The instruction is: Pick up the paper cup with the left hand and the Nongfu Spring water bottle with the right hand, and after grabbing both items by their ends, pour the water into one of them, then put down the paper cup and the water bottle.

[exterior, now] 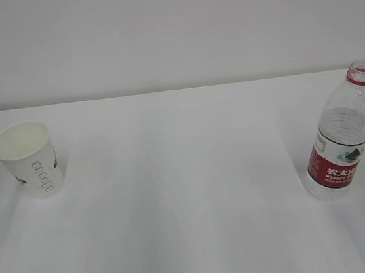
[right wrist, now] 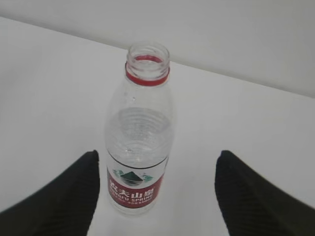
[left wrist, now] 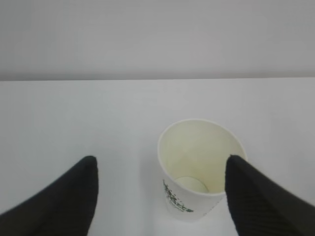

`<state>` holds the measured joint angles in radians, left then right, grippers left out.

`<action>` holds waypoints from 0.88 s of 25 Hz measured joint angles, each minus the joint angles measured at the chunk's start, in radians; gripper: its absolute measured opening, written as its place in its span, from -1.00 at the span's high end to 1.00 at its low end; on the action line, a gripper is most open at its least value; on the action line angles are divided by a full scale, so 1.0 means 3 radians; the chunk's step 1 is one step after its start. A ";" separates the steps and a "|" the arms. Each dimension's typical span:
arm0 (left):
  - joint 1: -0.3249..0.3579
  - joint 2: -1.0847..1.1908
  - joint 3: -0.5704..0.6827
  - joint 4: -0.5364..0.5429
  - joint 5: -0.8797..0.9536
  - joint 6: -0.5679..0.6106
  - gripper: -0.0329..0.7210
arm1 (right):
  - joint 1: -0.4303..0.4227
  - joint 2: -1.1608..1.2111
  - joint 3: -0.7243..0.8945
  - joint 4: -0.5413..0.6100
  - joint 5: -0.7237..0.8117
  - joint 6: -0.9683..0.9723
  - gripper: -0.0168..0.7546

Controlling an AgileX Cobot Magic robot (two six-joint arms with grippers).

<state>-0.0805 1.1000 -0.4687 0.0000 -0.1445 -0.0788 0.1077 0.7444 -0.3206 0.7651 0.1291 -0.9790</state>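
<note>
On the left of the white table point(exterior: 189, 195), the paper cup point(exterior: 29, 159) stands upright with its mouth open. In the left wrist view, the left hand point(left wrist: 160, 169) has its jaws wide apart and holds nothing; the cup is between the two fingers, close to the right one. On the right side, the Nongfu Spring water bottle point(exterior: 342, 137) stands upright without a cap, with water point(right wrist: 139, 135) inside. The right hand point(right wrist: 156, 164) is also wide open and empty, the bottle between its fingers, closer to the left one. Behind the table is a plain pale wall point(exterior: 170, 32).
</note>
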 joint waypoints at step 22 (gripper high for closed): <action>0.0000 0.0190 0.0558 -0.0295 -0.0955 0.0000 -0.64 | 0.0461 0.0448 0.0021 0.0198 -0.0610 -0.0014 -0.47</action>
<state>-0.0805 1.1571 -0.3012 -0.0884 -0.4310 -0.0788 0.2461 0.8789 -0.3143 0.8245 -0.0540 -0.9831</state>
